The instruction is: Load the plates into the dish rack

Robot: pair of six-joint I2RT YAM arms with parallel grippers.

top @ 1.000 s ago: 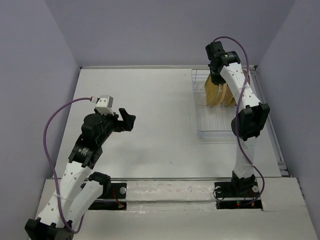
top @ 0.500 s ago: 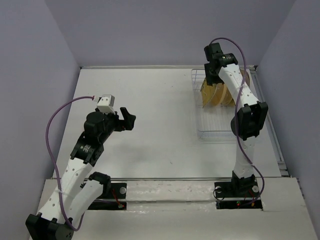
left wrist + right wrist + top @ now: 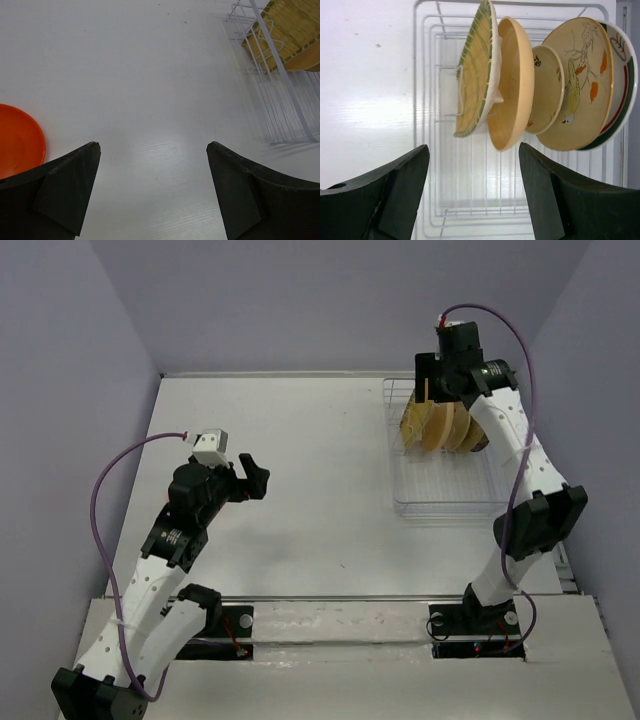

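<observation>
Right pincer [image 3: 471, 160] is released now, jaws spread wide with nothing between them, hanging over the far end of the dish rack [image 3: 427, 107]. A second ago it was down low among the plates; now it has come up off them, and the right arm's elbow has swung out past the rack's right side.

Right under it, five plates stand on edge in the rack's far rows. The yellow-green woven plate [image 3: 472, 85] sits on the open-tabletop side and leans against the orange-tan plate [image 3: 512, 85]. After that come the small beige floral plate [image 3: 547, 90], the cream oval plate [image 3: 575, 85] and the white plate with the green-red rim [image 3: 623, 75]. The woven one stands on its own with no fingers on it. The near half of the rack is just bare wire.

Left pincer [image 3: 152, 150] is also released, jaws wide, hovering over the tabletop [image 3: 320, 440] well apart from the rack's left side. It looks the same as a second ago. The small orange-red plate [image 3: 17, 140] lies flat on the tabletop, well away from the rack, below and off to the left of the left pincer's fingers. I only spot it in the left wrist view.
</observation>
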